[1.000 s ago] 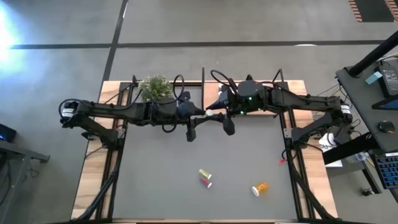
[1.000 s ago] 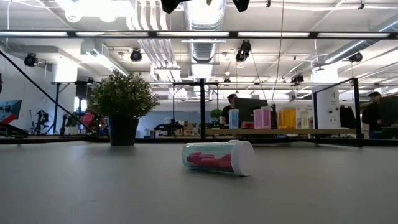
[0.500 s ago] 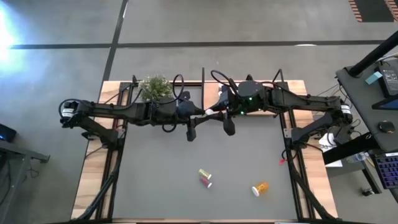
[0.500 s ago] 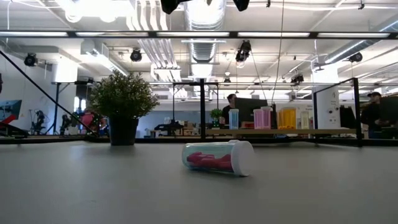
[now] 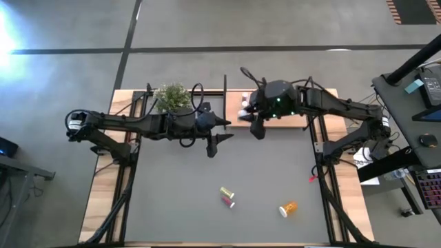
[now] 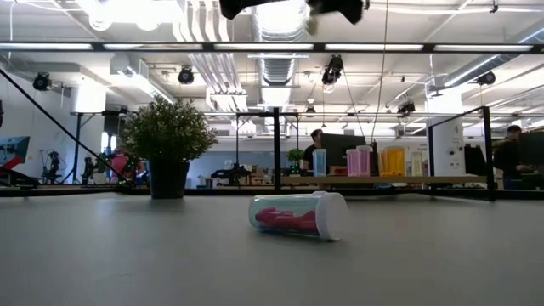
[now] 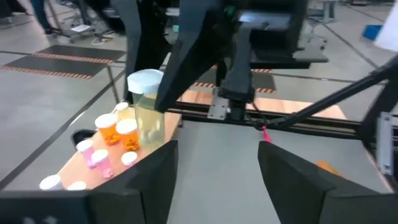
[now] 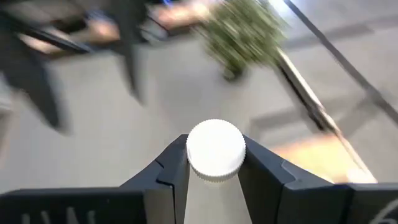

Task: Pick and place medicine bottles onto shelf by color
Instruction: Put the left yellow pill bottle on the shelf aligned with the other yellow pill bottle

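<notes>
Closest to us, our right gripper [image 8: 216, 177] is clamped on a yellow-green bottle [image 7: 149, 106], white cap pinched snug between the fingers [image 8: 171, 180], so we've got a solid hold. Just under and beyond it sits the shelf [image 5: 289, 121], where orange and pink bottles [image 7: 118, 134] are already grouped on the board. Across from it, our left gripper [image 5: 222, 130] hangs with its jaws apart and nothing in them, over the bare table beside the plant [image 5: 172, 96]. Far from both, two loose bottles [image 5: 227, 196] lie on their sides at the near edge of the table. The risk, we reckon: the shelf is crowded, so if we come down off-line we'd knock the orange ones over, or drop this one in the wrong colour group.
</notes>
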